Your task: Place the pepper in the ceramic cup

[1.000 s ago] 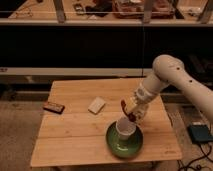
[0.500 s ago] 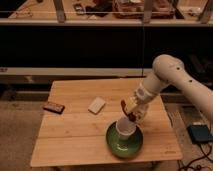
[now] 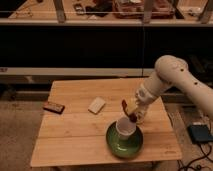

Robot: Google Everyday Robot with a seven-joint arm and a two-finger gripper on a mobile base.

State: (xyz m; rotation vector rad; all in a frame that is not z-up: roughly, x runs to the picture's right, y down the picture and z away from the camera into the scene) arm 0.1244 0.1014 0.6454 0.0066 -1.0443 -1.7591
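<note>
- Where the wooden table [image 3: 75,140] reaches its left side, a small dark brown bar-shaped object [image 3: 53,107] is seen lying flat near the edge, well apart from everything else.
- Nearer the middle of the tabletop, a pale cream rectangular block [image 3: 97,104] is laid flat at a slight angle, with bare wood on all sides of it.
- Toward the right front of the table, a green saucer [image 3: 124,141] is set, and the ceramic cup [image 3: 125,128] is stood upright on it, mouth upward.
- Just above the cup's right rim, the pepper [image 3: 128,111] is held, dark red and slanted, its lower end close over the cup's mouth; whether it touches the rim cannot be told.
- The gripper [image 3: 133,111] is positioned just above and to the right of the cup, closed around the pepper, with the white arm [image 3: 170,80] reaching in from the right.
- On the floor at the far right, beyond the table's edge, a dark blue-grey flat device [image 3: 200,133] is seen.
</note>
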